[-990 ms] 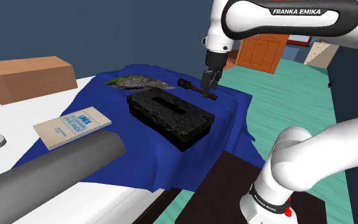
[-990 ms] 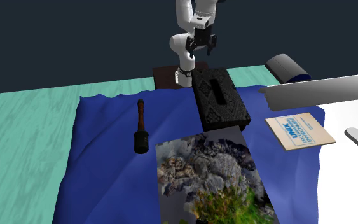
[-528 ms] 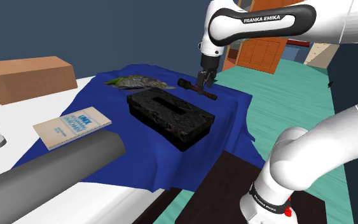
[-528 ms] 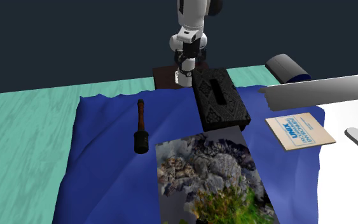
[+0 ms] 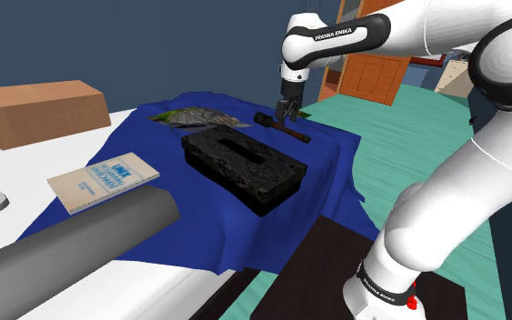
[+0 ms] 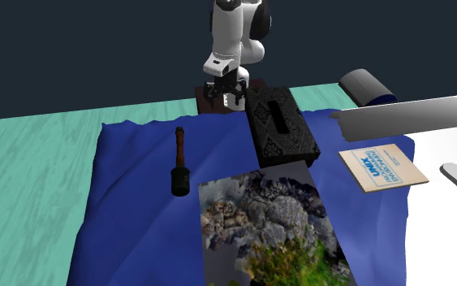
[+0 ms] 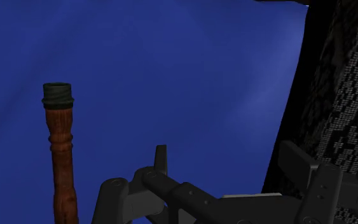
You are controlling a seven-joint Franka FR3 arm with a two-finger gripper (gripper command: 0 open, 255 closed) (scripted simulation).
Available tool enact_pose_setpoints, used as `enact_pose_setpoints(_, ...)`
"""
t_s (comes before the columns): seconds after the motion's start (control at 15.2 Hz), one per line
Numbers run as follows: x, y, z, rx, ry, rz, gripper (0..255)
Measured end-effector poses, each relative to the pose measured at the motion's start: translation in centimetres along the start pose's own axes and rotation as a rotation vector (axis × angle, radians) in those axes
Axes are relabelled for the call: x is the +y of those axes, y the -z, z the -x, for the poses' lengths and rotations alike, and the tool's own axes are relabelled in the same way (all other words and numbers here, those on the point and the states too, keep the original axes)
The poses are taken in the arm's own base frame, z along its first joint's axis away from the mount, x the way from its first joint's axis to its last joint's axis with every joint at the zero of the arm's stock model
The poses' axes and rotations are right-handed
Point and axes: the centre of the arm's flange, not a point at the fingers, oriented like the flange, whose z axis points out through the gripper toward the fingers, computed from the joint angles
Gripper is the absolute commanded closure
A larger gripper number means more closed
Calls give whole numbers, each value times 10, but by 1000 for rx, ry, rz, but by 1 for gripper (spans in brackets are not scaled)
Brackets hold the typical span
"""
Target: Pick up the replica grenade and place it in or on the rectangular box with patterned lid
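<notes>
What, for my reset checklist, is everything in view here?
grenade: 1, brown handle and dark head, lying on the cloth beside the box
box: 1, black with patterned lid, on the cloth
cloth: 1, blue, draped over the table
photo: 1, rocks and greenery, flat on the cloth
booklet: 1, beige with blue print, at the cloth's edge
tube: 1, grey, lying on the table
carton: 1, brown, on the table
table: 1, white
stand: 1, dark, under the arm
arm: 1, white
end effector: 1, black, open, over the cloth between grenade and box
</notes>
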Motion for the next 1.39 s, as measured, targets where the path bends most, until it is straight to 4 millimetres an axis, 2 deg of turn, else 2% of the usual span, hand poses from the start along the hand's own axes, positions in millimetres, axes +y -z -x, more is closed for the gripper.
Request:
enact_pose_setpoints(1.12, 176, -68, -116, -2, -64, 21, 0)
enact_pose_setpoints(1.39, 187, -85, -122, -2, -66, 22, 0)
